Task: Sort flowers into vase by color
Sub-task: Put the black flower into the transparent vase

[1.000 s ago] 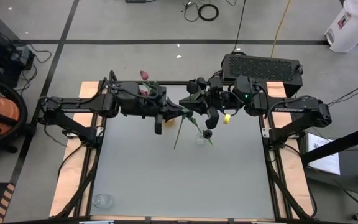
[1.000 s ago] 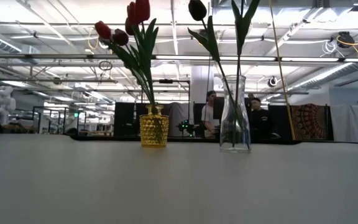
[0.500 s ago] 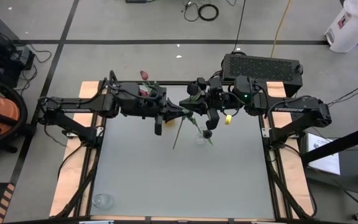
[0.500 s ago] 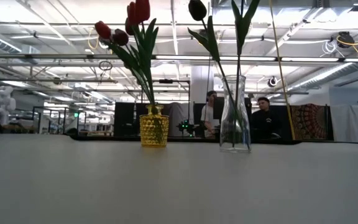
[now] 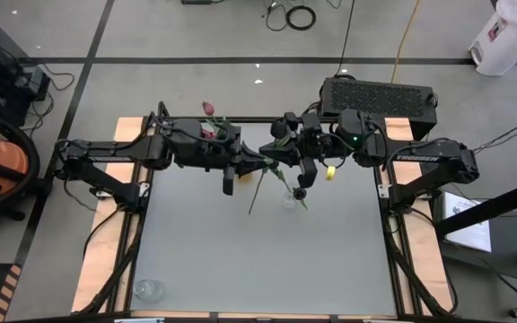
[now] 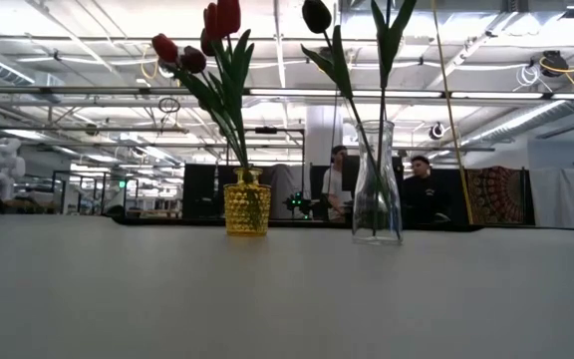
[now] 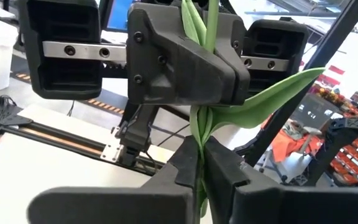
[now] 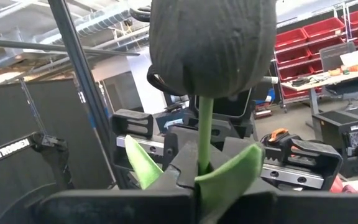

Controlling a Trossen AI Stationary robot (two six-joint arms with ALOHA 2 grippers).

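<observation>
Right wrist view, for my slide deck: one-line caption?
Right end effector shut on a near-black tulip's stem, the left end effector facing it.

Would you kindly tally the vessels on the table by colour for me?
Yellow vase: 1
Clear vessels: 2, the tall vase and a small glass at the table's corner
Total: 3

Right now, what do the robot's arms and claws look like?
Both arms are black and blocky, with chunky joints. The right arm has pale lettering along its side and a tiny green light near its wrist. Each claw, the left claw and the right claw, has two matte black fingers. The other claw, seen from each wrist, has a silver rail with small screw holes across its front.
</observation>
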